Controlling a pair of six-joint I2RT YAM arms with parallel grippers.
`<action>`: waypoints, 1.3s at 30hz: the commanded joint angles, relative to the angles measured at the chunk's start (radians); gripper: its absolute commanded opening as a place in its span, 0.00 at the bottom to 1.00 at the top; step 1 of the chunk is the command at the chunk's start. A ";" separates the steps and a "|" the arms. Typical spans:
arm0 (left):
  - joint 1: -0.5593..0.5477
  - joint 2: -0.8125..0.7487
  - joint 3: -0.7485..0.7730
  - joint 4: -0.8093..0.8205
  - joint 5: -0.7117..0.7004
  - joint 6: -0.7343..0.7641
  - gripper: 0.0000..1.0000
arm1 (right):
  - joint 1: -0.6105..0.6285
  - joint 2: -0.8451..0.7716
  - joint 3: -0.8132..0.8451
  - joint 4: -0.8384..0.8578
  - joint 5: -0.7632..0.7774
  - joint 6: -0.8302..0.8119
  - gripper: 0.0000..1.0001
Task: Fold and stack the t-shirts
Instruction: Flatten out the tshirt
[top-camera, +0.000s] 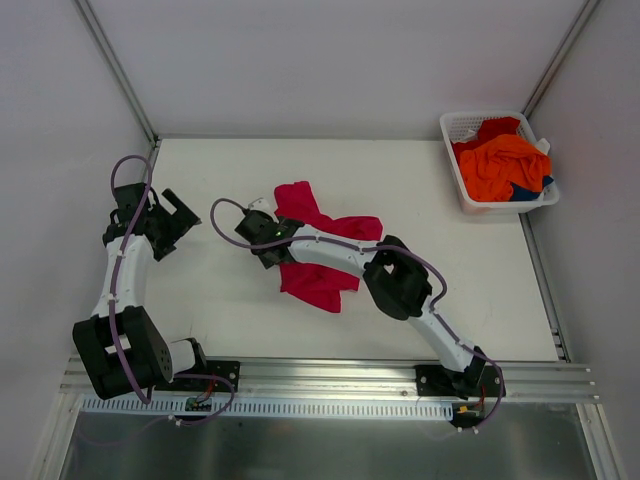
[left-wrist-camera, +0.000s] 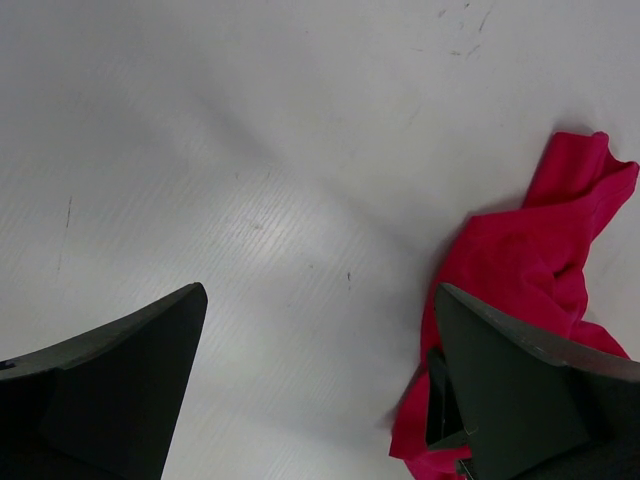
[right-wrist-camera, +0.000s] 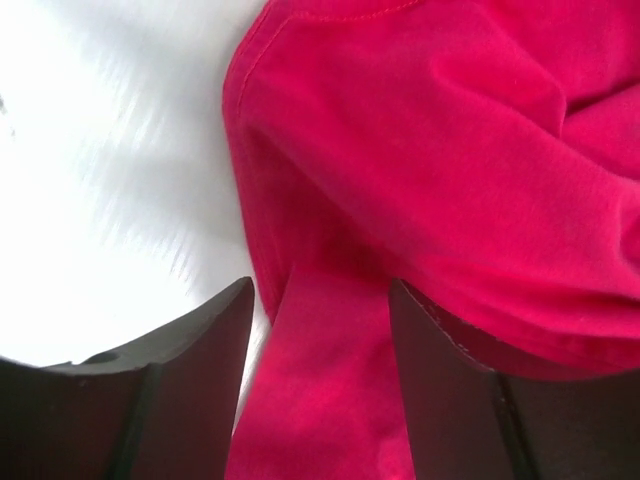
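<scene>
one red shirt (top-camera: 322, 250), maybe three basketed (top-camera: 503, 165)

One red t-shirt (top-camera: 322, 250) lies crumpled at the middle of the table (top-camera: 200, 190). One white basket (top-camera: 497, 163) stands at the table's far right corner, holding one orange t-shirt (top-camera: 505, 166) on top, with one red piece and one blue piece of cloth showing beside it. Two arms, each with one gripper: left gripper (top-camera: 172, 222), right gripper (top-camera: 262, 240).
</scene>
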 joint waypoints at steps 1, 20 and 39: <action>0.014 0.006 0.007 0.024 0.014 0.023 0.99 | -0.005 0.038 0.058 -0.004 0.034 0.018 0.58; 0.019 0.022 0.025 0.057 0.164 0.072 0.99 | -0.029 -0.124 -0.064 -0.001 0.040 0.024 0.04; -0.266 0.146 -0.019 0.300 0.205 -0.081 0.96 | -0.058 -0.444 -0.373 0.168 -0.160 0.042 0.01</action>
